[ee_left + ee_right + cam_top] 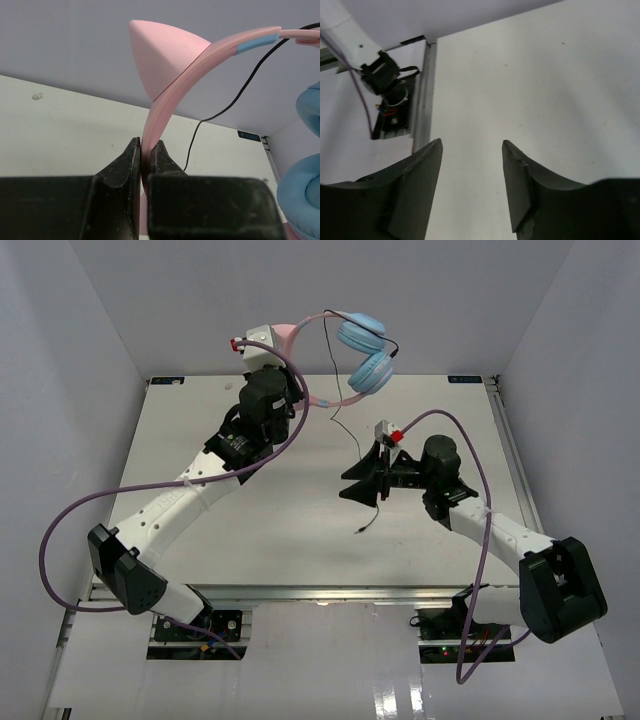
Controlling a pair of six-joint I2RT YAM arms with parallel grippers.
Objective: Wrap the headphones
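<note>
My left gripper (298,388) (146,145) is shut on the pink headband (170,95) of the headphones (360,350) and holds them up over the table's far edge. A pink cat ear (160,50) stands just above the fingers. The two light-blue ear cups (365,370) (300,200) hang to the right. The thin black cable (338,425) (240,95) drops from the cups to the table, passes by my right gripper, and its loose end (360,530) lies nearer the front. My right gripper (352,483) (471,143) is open well above the table, nothing between its fingers.
The white table (300,550) is walled on three sides. Thick purple robot cables (60,530) (480,570) loop beside both arms. A black fixture with wires (385,80) sits beyond the table's metal edge in the right wrist view.
</note>
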